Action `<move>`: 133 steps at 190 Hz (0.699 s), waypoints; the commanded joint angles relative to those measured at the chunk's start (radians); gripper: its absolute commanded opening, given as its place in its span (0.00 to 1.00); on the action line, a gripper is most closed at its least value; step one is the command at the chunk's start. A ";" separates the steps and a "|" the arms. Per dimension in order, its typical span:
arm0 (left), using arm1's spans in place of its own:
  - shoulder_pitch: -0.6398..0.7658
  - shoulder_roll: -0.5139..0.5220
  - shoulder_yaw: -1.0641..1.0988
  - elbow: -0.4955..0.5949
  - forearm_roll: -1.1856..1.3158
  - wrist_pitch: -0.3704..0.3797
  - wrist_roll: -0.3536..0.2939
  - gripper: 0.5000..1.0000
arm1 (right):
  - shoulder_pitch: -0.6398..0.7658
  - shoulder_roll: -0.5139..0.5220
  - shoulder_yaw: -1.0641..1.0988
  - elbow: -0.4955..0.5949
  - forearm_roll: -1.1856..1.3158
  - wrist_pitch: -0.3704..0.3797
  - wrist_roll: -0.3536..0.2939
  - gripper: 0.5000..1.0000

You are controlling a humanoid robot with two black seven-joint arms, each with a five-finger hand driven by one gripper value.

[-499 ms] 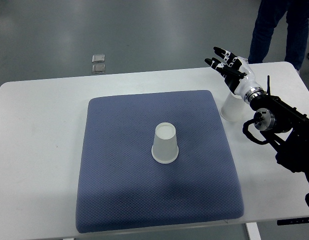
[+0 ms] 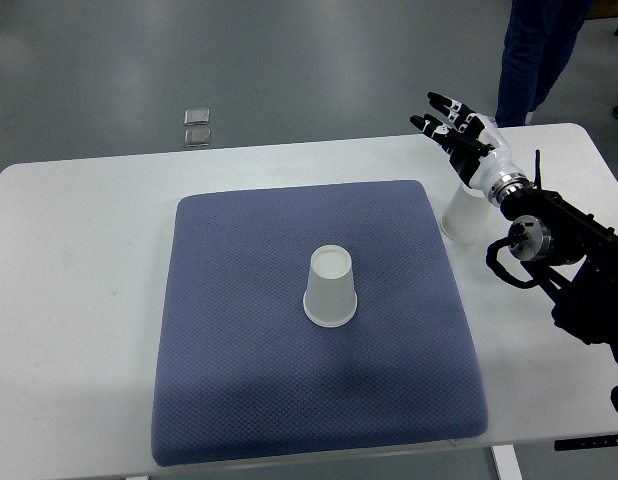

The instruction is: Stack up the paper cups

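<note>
Reach step: my right hand [image 2: 457, 125] over right cup [image 2: 462, 215] on bench [image 2: 79, 260], fingers splayed, holding nothing. Next: drop, wrap it, carry to pad [image 2: 239, 380] cup [image 2: 330, 287].

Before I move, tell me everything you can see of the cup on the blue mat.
The paper cup is plain white with no print. It stands upside down, its flat base up and its wider rim down on the blue mat, near the mat's middle. It looks upright and undented. Nothing else touches it; the right hand is far off at the table's right side, above a second cup there.
</note>
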 commanded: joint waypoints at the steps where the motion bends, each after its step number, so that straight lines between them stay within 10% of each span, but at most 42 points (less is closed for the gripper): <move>1: -0.001 0.000 0.000 -0.002 0.000 0.000 0.000 1.00 | -0.001 0.001 0.000 0.000 0.000 0.020 0.002 0.84; 133: -0.001 0.000 0.000 0.000 0.000 0.000 0.000 1.00 | 0.001 -0.006 0.023 -0.001 0.003 0.028 0.011 0.84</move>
